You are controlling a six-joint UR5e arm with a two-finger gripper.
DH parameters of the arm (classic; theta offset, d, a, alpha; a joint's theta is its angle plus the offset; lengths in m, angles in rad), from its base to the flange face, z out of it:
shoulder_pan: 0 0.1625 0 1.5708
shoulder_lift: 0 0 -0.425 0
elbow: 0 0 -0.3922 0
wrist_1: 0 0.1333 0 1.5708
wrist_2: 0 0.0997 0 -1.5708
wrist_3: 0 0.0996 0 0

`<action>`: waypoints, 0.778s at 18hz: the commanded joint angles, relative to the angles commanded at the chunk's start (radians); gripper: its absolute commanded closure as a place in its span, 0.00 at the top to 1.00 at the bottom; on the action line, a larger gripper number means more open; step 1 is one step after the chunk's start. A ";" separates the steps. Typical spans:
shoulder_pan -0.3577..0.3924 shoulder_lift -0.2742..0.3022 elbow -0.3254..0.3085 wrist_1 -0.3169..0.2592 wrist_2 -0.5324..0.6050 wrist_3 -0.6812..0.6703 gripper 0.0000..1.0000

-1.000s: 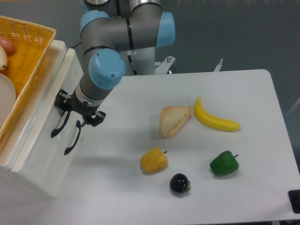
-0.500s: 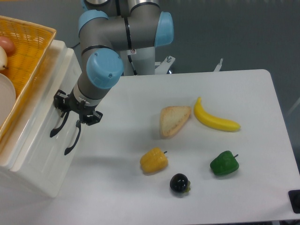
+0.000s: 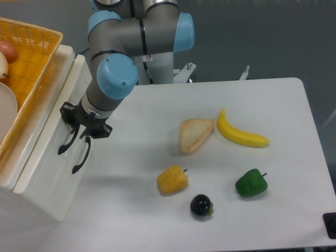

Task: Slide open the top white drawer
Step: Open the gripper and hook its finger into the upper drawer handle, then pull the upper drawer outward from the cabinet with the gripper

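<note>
The white cabinet stands at the left edge of the table, its front facing right. The top white drawer [image 3: 52, 131] is the upper part of that front, and its curved black handle [image 3: 65, 144] lies to the left of the lower drawer's black handle [image 3: 81, 156]. My gripper [image 3: 79, 130] is at the upper end of the top drawer's handle, with its black fingers [image 3: 86, 132] closing around it. The drawer front looks nearly flush with the cabinet.
A yellow wicker basket [image 3: 31, 52] with food sits on top of the cabinet. On the table lie a bread slice [image 3: 194, 134], a banana [image 3: 241, 134], a yellow pepper [image 3: 172, 179], a green pepper [image 3: 251, 183] and a dark eggplant [image 3: 200, 205].
The gripper has stayed at the top drawer's handle and its fingers have drawn closer together around it. The foods on the table have not moved.
</note>
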 joint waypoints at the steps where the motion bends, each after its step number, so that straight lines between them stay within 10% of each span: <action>1: 0.000 0.000 0.000 0.000 0.000 0.000 0.22; 14: 0.006 0.002 0.000 0.000 0.000 0.000 0.21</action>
